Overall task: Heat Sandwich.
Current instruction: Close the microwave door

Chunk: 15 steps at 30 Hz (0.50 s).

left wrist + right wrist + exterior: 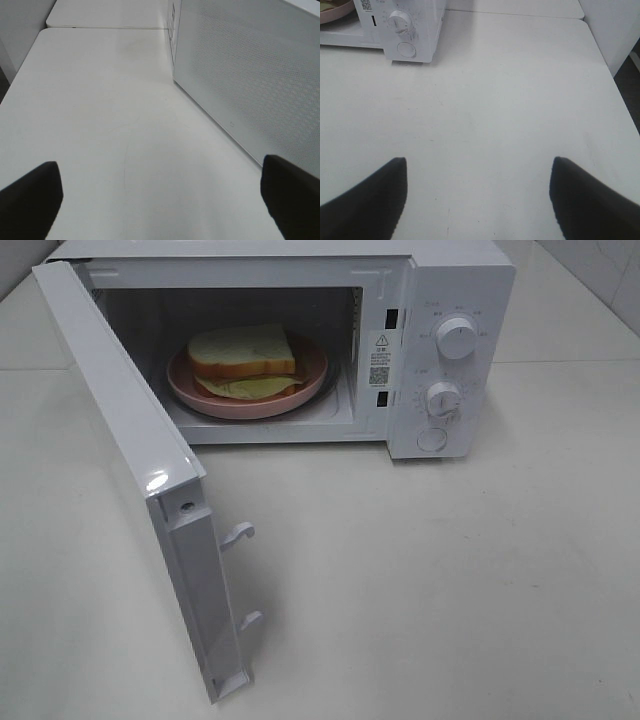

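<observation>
pale sandwich [243,361] inside open microwave [440,350]

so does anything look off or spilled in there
Nothing spilled or damaged. The sandwich of pale bread slices on the round pink plate inside the white microwave is slightly uneven: its yellow-green filling pokes out at the front beyond the top slice. The microwave's white door stands wide open.
</observation>
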Tool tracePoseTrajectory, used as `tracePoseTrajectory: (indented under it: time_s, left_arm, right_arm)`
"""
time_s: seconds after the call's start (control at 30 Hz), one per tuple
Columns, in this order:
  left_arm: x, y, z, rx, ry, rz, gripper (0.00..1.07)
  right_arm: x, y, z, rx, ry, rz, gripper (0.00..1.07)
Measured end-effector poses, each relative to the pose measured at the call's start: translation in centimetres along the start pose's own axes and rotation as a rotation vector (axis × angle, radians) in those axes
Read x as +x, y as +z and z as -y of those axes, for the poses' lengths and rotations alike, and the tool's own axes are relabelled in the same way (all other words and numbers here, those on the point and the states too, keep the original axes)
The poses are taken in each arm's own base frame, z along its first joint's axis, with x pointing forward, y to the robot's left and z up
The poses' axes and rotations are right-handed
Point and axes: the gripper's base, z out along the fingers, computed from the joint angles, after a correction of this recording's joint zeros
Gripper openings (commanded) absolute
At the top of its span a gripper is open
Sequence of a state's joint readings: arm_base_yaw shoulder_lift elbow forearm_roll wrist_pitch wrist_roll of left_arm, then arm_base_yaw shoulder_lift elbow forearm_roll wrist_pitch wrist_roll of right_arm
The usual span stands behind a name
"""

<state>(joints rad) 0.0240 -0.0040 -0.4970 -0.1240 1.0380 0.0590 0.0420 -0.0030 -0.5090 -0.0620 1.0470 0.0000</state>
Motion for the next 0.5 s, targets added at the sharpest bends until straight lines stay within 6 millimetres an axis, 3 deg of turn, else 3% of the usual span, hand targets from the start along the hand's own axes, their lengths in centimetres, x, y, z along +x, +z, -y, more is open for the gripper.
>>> tracePoseTrajectory:
  time_s: [0.5]
  left_arm:
    - [0.0, 0.0, 0.04, 0.004, -0.003, 0.0, 1.04]
  right_arm:
    - [0.0, 0.0, 0.0, 0.0, 0.0, 0.0, 0.76]
